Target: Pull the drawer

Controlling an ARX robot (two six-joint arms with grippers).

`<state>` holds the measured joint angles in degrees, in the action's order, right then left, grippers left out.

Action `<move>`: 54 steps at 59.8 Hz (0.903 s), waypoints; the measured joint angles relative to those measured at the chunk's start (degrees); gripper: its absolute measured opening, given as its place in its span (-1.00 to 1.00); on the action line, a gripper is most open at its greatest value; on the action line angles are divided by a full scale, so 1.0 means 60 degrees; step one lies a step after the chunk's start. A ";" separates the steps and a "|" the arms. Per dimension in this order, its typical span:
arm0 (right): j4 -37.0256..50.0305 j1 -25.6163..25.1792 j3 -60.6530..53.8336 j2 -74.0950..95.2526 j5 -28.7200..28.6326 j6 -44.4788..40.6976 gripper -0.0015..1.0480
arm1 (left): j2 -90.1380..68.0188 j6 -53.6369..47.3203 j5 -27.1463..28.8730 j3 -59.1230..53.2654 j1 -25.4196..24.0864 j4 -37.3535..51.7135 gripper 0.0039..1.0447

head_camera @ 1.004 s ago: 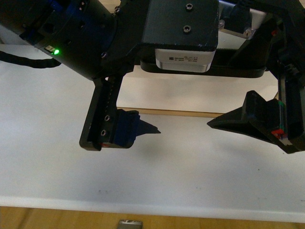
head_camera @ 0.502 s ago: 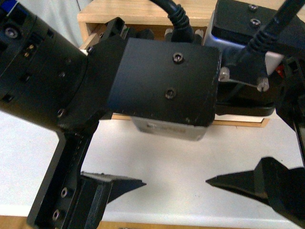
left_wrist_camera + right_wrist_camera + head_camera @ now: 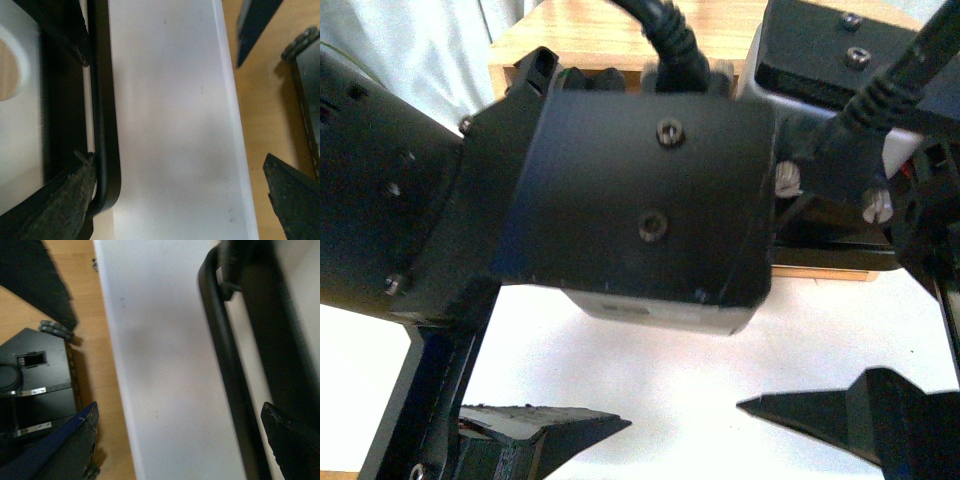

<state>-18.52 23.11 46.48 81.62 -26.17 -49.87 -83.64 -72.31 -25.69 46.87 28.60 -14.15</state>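
Left wrist view: the drawer (image 3: 170, 100) turns its white front face to the camera. The long black bar handle (image 3: 102, 100) runs along that face, and the semicircular notch (image 3: 10, 65) lies beyond the handle at the panel's edge. The left gripper (image 3: 177, 165) stands with its jaws spread wide and grips nothing. The handle lies between the fingers, close against one of them; contact cannot be confirmed. The other finger hangs past the front edge of the white table, over a wooden surface (image 3: 260, 115).

Right wrist view: the right gripper (image 3: 179, 410) also has its jaws wide apart and empty. The same white table and handle lie between its fingers, with the handle nearer to one of them. The other finger sits over the wood, just beside a black box (image 3: 35, 375).

Front view: a black arm housing (image 3: 640, 190) fills the upper and middle frame, with a thick cable rising from it at top centre. Behind it, along the top of the frame, a light wooden box (image 3: 610, 35) shows. At the bottom edge two black fingertips (image 3: 560, 430) point at each other across a wide gap, over a white surface (image 3: 660, 360). Which arm they belong to cannot be told from this view. That white surface is the table.
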 joint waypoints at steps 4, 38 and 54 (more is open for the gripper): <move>0.0117 -0.0149 0.0044 -0.0189 0.0066 -0.0058 0.82 | 0.0415 0.0393 -0.0372 -0.0098 -0.0004 0.0251 0.88; 0.5220 -0.1290 -0.1472 -0.3238 0.2033 0.2062 0.82 | 0.3643 0.4554 0.0841 -0.1876 -0.1304 0.5654 0.88; 0.6739 -0.1880 -0.3479 -0.5723 0.3905 0.3734 0.82 | 0.6532 0.8036 0.1129 -0.4073 -0.3399 0.6288 0.88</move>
<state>21.91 11.84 25.61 47.29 -2.74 -27.46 -44.45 -24.10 -18.92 22.44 8.21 23.57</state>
